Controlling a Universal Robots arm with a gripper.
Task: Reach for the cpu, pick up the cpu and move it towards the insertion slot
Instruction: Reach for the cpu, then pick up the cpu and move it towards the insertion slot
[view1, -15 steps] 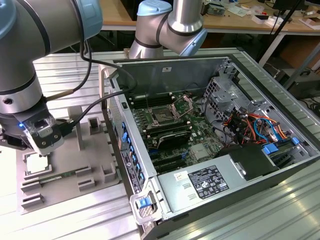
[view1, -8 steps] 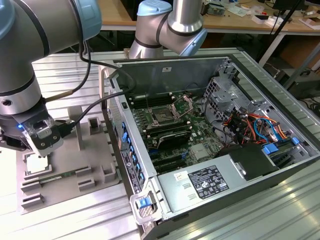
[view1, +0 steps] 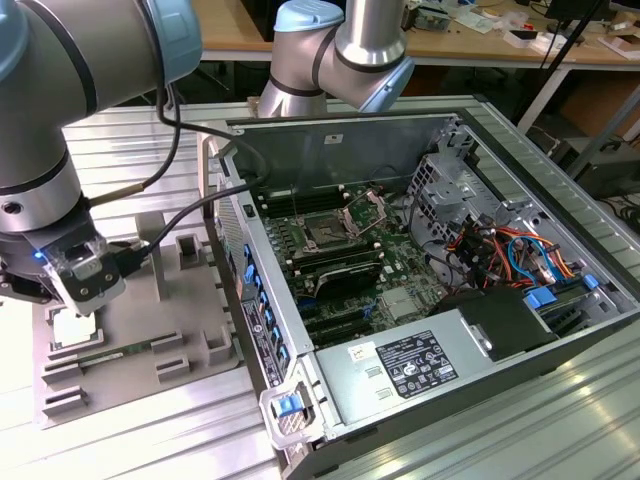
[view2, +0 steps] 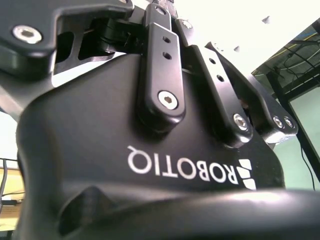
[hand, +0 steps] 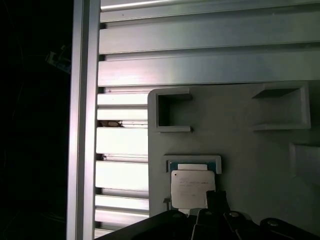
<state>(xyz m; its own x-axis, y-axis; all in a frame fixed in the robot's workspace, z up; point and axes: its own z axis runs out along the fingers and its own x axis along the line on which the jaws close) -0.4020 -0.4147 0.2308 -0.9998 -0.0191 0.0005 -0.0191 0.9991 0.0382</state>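
1. Black robot gripper (view1: 85, 295), at the exterior view's lower left, hangs over the small silvery square cpu (hand: 192, 189); its fingers are together.
2. Risk: an off-centre grip could tip it against the grey plastic tray (hand: 250, 150) recess.
3. One cpu, one tray, one dark square insertion slot (view1: 325, 233) mid-frame.

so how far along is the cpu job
The reach looks about done: the gripper hangs right by the cpu, which lies flat in the grey tray. Not lifted yet, and nowhere near the insertion slot inside the case.
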